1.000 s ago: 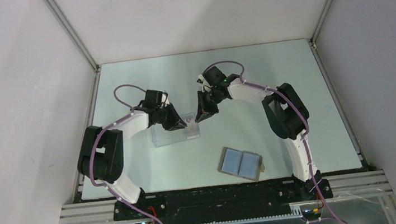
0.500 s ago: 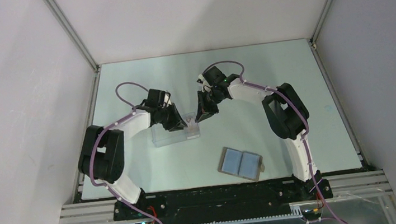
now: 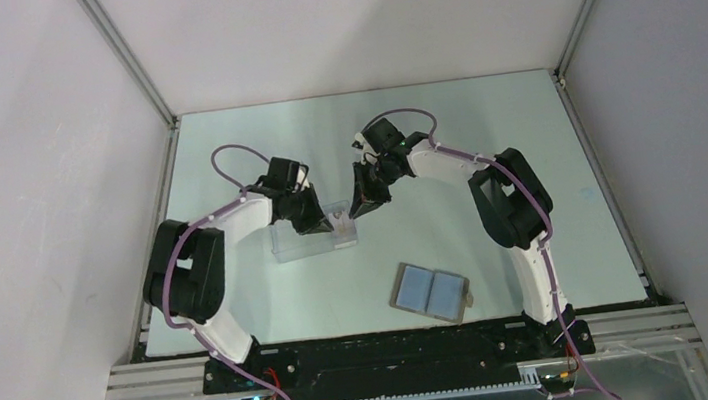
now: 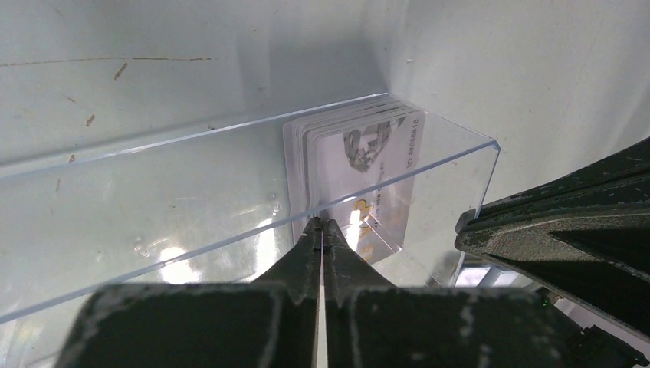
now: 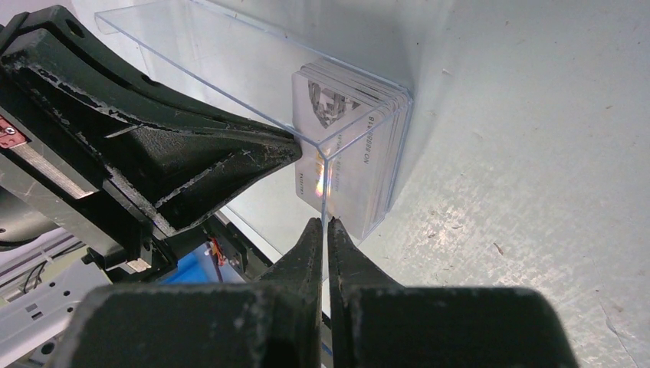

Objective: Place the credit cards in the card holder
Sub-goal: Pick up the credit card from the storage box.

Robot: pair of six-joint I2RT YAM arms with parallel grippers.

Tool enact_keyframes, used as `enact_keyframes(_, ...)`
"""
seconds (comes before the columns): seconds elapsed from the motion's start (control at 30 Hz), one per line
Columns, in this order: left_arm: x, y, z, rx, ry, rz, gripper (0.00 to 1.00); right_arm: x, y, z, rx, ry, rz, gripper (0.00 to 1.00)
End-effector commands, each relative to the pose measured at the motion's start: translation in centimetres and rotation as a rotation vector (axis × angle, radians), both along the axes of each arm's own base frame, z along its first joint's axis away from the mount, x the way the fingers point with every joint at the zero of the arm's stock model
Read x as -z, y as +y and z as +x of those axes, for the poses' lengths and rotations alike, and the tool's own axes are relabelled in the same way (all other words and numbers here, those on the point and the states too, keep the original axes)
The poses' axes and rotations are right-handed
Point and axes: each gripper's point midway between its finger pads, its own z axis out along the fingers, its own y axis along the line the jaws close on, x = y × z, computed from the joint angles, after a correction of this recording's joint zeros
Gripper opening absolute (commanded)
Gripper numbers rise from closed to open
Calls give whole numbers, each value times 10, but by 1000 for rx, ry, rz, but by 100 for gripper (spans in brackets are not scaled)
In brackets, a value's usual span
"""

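Top external view gives me both arms bent inward over the bench point(image 3: 544, 138), meeting at one end of a clear plastic box point(image 3: 303, 246). From the left wrist camera I see the left gripper point(image 4: 322, 225) with its fingers pressed together, only a hairline showing between them. Its tips sit at the long edge of the box, right where the credit cards point(image 4: 360, 161) lie directly ahead of it. I cannot tell whether a card is nipped between those tips or whether they only meet the clear wall. The cards lie flat as a tight stack inside the box, packed against its end wall. The top card shows a dark printed figure and a yellowish mark. From the right wrist camera the right gripper point(image 5: 323, 222) is closed as well. Its tips are right at the upright corner edge of the box, just below the stack, and I cannot make out whether the thin wall sits between the fingers. In that view the left gripper reaches the box from the left at the height of the cards, so the two grippers are just beside each other at the same end of the box. The card holder point(image 3: 429, 290) lies opened flat on the bench with its blue lining up, well apart from both grippers, on the arm-base side of the right gripper.
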Motion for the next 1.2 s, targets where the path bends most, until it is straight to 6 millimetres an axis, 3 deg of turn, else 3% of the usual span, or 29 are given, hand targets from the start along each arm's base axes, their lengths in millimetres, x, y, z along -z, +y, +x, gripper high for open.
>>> enact_keyframes(0.0,-13,-13,11,40,-66,-10,0,-6,5,-2,-26,-5,15,2)
enact_keyframes(0.4,-40,-21,14,81,-134,2,0,-3,5,-4,-26,3,15,2)
enact_keyframes(0.7,-46,-28,12,120,-151,19,0,-1,5,-7,-26,12,15,1)
enact_keyframes(0.97,-30,-23,7,152,-102,101,14,-1,5,-7,-27,13,19,1)
enact_keyframes(1.17,-19,-22,4,190,-74,145,17,-1,5,-7,-26,16,23,1)
